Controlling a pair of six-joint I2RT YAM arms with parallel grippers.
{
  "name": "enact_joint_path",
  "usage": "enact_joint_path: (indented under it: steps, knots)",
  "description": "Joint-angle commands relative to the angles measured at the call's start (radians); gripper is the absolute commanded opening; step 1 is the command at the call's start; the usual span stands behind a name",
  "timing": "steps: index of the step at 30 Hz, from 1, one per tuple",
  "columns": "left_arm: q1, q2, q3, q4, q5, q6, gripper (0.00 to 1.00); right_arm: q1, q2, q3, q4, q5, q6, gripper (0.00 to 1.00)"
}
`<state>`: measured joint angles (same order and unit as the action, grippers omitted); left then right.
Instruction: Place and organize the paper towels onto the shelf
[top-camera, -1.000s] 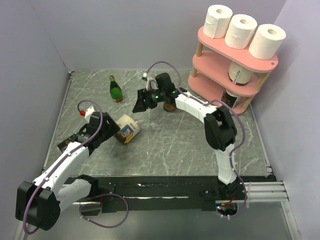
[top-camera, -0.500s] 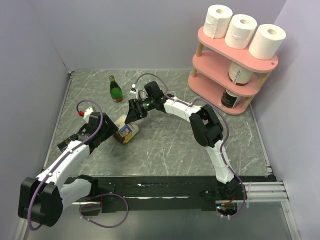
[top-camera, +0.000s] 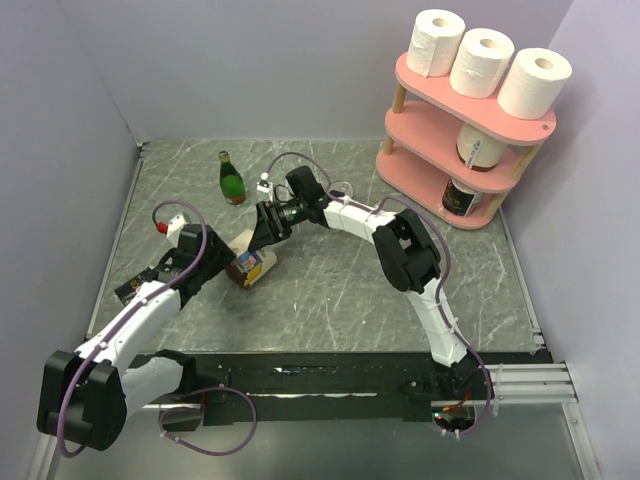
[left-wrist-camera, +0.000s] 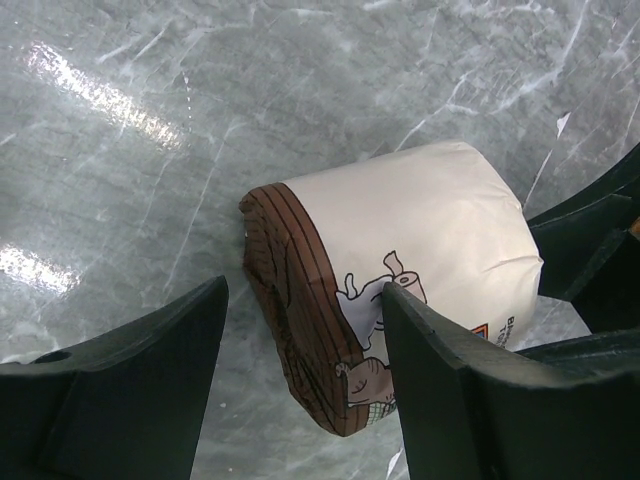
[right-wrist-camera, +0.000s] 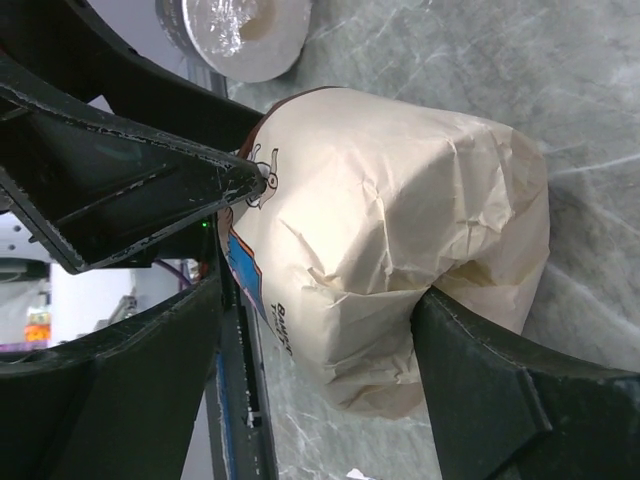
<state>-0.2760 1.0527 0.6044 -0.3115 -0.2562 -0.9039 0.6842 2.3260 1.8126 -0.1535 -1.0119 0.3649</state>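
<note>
Three white paper towels (top-camera: 437, 42) (top-camera: 481, 62) (top-camera: 534, 83) stand in a row on the top board of the pink shelf (top-camera: 422, 128) at the back right. A paper-wrapped roll (top-camera: 252, 266) with a brown end and a cartoon print lies on its side at mid-left. My left gripper (top-camera: 224, 262) is open, and its fingers straddle the roll's brown end (left-wrist-camera: 300, 300). My right gripper (top-camera: 260, 236) is open at the roll's other end (right-wrist-camera: 400, 230). Its right finger (right-wrist-camera: 480, 390) touches the wrapper.
A green bottle (top-camera: 231, 178) stands at the back left. A wrapped roll (top-camera: 480, 148) sits on the shelf's middle board and a dark jar (top-camera: 458, 196) on the lowest. A round silvery object (right-wrist-camera: 240, 30) lies beyond the roll. Grey walls close in the left and right sides.
My right arm has swung left and down from mid-table to the wrapped roll. My left gripper has stayed at the roll, which has shifted slightly.
</note>
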Motion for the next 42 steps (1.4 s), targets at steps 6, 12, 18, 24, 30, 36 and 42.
enact_joint_path:
  steps: [6,12,18,24,30,36,42]
  knots:
    - [0.000,0.023,-0.057,0.002,0.020,-0.009,0.67,0.017,0.010,-0.044,0.221,-0.175,0.126,0.73]
    - [0.000,0.032,-0.038,-0.004,0.021,-0.010,0.69,0.014,-0.007,-0.067,0.239,-0.177,0.141,0.56]
    - [0.000,0.010,0.024,-0.037,0.023,-0.010,0.71,0.014,-0.054,-0.111,0.281,-0.171,0.158,0.47]
    - [0.000,-0.019,0.162,-0.176,-0.060,-0.003,0.79,0.000,-0.146,-0.203,0.397,-0.129,0.223,0.39]
    - [0.000,-0.088,0.360,-0.239,-0.123,0.089,0.84,-0.014,-0.279,-0.239,0.223,-0.004,0.134,0.37]
    - [0.001,-0.042,0.549,-0.259,-0.178,0.207,0.87,-0.014,-0.494,-0.328,-0.190,0.267,-0.142,0.38]
    - [0.000,-0.111,0.502,-0.177,-0.124,0.319,0.92,-0.014,-0.726,-0.424,-0.541,0.677,-0.322,0.40]
